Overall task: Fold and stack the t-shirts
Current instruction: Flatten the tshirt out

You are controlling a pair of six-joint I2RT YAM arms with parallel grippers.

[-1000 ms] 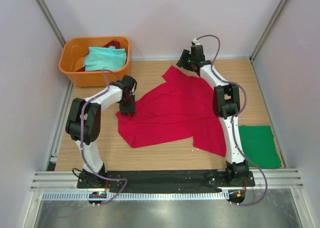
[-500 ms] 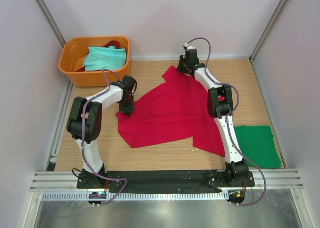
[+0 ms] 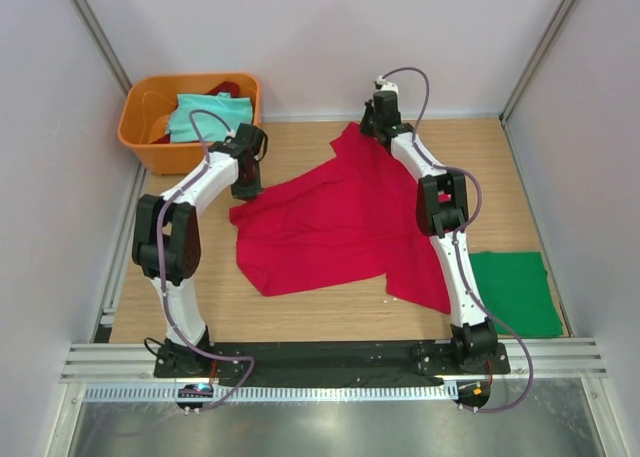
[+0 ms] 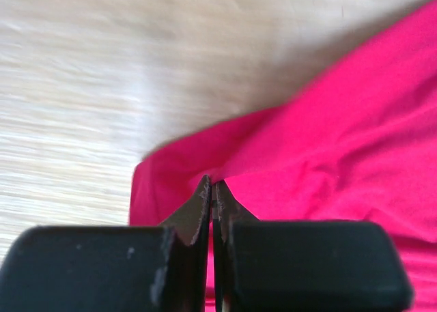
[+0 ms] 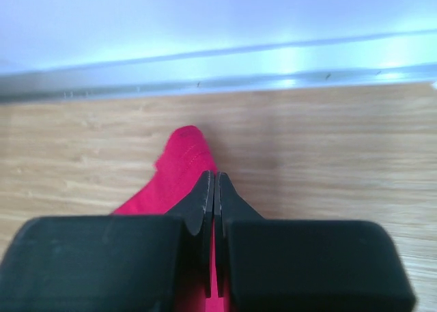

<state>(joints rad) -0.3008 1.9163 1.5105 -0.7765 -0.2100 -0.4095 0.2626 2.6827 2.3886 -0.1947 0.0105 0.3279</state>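
Observation:
A red t-shirt (image 3: 340,217) lies crumpled and spread across the middle of the wooden table. My left gripper (image 3: 244,189) is shut on the shirt's left edge. In the left wrist view the fingertips (image 4: 213,186) pinch a fold of the red cloth (image 4: 328,141). My right gripper (image 3: 368,129) is shut on the shirt's far corner near the back wall. In the right wrist view the red cloth (image 5: 181,160) runs between the closed tips (image 5: 214,178). A folded green t-shirt (image 3: 515,292) lies flat at the near right.
An orange basket (image 3: 135,127) stands at the back left, holding a teal t-shirt (image 3: 208,115) and some dark red cloth. Grey walls with metal frame posts close in the table on three sides. A black base rail (image 3: 330,357) runs along the near edge.
Both grippers have closed on the red shirt. The left gripper has moved toward the back, drawing the shirt's left edge with it. The right gripper has stayed roughly in place at the far corner.

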